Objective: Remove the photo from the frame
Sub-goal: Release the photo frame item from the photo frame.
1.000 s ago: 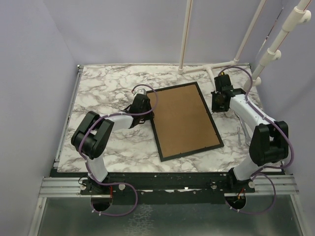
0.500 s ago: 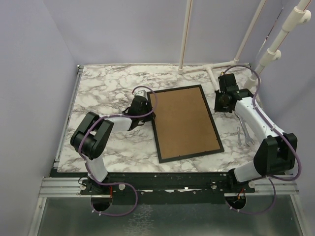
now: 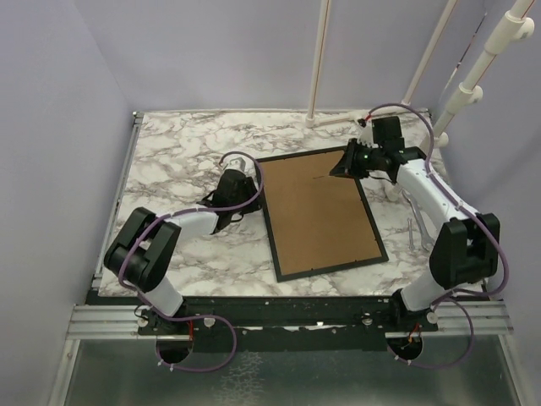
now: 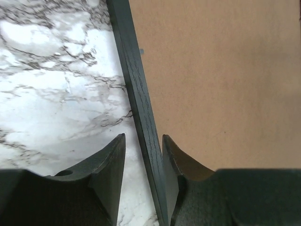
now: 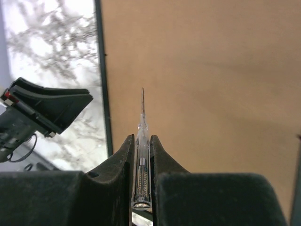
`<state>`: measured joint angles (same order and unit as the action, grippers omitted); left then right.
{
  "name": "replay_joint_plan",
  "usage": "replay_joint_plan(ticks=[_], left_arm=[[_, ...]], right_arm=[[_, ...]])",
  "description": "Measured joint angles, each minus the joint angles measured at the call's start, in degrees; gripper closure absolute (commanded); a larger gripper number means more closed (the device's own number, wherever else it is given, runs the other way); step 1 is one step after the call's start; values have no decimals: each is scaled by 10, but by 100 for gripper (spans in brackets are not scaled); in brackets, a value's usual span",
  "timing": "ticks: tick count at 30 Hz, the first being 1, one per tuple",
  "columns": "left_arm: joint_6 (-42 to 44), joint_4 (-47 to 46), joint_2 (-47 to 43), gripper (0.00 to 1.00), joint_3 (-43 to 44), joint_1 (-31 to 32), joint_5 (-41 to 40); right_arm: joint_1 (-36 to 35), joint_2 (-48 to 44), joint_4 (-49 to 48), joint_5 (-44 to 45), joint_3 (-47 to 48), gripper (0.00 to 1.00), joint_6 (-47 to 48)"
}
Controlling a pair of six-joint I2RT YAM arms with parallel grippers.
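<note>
The frame (image 3: 321, 211) lies face down on the marble table, its brown back up inside a thin black border (image 4: 134, 80). The photo is hidden under the backing. My left gripper (image 3: 254, 193) straddles the frame's left border; in the left wrist view its jaws (image 4: 143, 136) stand open, the right finger against the border and a gap at the left one. My right gripper (image 3: 345, 167) hovers over the frame's far right corner, shut on a clear-handled screwdriver (image 5: 142, 141). The screwdriver's thin tip points across the brown back (image 5: 202, 80).
A white pipe stand (image 3: 338, 117) sits at the table's back edge, with white poles rising at the right. Small metal tools (image 3: 414, 230) lie on the marble right of the frame. The left gripper (image 5: 47, 110) shows in the right wrist view.
My right arm has swung left from beside the frame to over its far right corner, carrying the screwdriver. The left arm has lifted a little and drawn back to the left.
</note>
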<state>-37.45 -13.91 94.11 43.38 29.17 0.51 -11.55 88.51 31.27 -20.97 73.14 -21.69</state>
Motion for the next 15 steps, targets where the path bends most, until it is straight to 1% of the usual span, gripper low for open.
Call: replay_joint_plan(ticks=[4,9,15], left_arm=[[-9,-2,-32,63,-8,-13,-11],[-18,-12,-27,63,-5,-47,-1],[-28,-39,17,64,18,-66,24]], right_arm=[[0,72,-54,-97,21,99,-25],[0,178,-133,-204,59,99,-67],[-2,257,-173,-268,90,99,-110]])
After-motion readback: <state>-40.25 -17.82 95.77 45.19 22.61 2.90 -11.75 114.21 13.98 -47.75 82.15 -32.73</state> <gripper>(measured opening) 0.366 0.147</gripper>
